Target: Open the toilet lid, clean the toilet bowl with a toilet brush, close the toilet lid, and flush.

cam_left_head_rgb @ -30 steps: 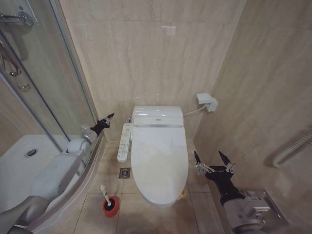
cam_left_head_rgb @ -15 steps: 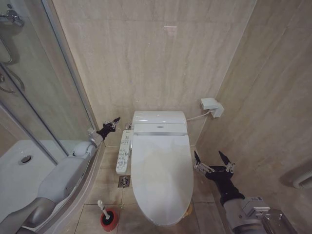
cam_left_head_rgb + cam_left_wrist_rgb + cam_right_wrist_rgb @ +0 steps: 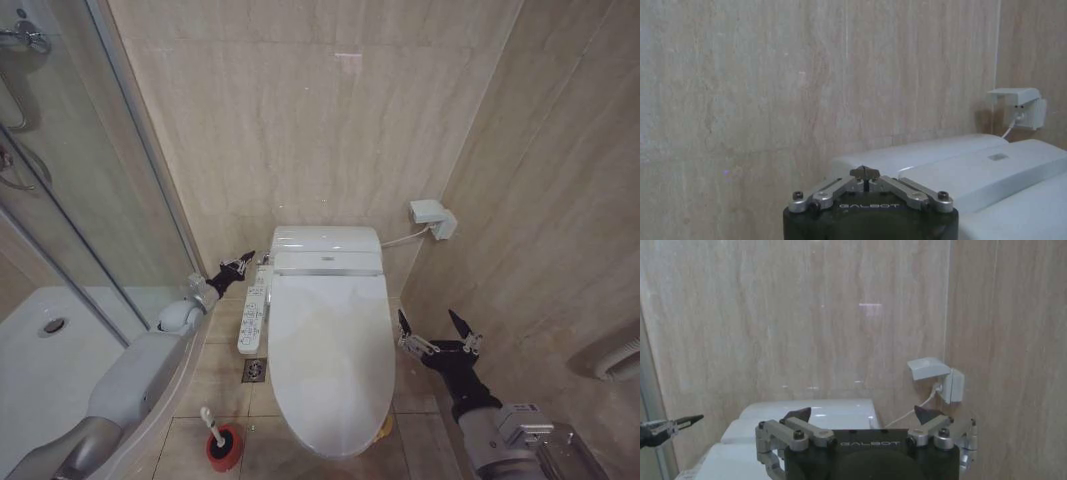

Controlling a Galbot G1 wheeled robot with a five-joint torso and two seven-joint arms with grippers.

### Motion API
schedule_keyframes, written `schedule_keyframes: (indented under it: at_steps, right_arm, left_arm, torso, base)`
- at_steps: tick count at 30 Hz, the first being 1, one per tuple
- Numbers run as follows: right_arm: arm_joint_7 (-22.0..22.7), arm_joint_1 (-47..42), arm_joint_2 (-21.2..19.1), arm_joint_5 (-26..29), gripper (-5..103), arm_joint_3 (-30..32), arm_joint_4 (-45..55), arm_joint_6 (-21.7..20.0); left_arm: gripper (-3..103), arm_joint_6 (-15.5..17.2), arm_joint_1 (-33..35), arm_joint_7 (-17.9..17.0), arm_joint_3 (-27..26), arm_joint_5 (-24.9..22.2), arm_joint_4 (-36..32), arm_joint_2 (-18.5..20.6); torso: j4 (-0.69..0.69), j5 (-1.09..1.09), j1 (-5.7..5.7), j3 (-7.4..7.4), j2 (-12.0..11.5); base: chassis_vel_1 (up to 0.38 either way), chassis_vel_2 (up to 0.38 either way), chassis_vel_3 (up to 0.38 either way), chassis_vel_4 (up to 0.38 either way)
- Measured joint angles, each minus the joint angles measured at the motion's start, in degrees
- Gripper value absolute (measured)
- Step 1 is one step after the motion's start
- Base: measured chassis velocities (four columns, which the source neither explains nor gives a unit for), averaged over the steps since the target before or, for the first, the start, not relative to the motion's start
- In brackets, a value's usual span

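Below, toilet lid (image 3: pixel 328 350) down over the hidden bowl; left claw (image 3: pixel 243 262) clenched, right claw (image 3: pixel 437 327) spread wide.

Beige tiled floor (image 3: pixel 225 375) with the toilet and its brush.

The white toilet stands on the tiles against the far wall, its toilet lid (image 3: pixel 330 350) down and its long body reaching toward the near edge. On the floor to its left, near the front, a red cup holder (image 3: pixel 225 447) stands with the toilet brush (image 3: pixel 212 424) leaning in it. A small square floor drain (image 3: pixel 254 371) is set in the tiles between holder and toilet, farther back.
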Motion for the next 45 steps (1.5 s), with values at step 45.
schedule_keyframes:
  at_steps: [45]
  right_arm:
    - [0.0,0.0,0.0,0.0,100,0.0,0.0,0.0]
  left_arm:
    - [0,-1.22,0.68,3.07,1.99,-0.19,-0.49,2.57]
  torso:
    - [0.01,0.0,-0.01,0.0,-0.01]
  base:
    - [-0.045,0.046,0.047,-0.047]
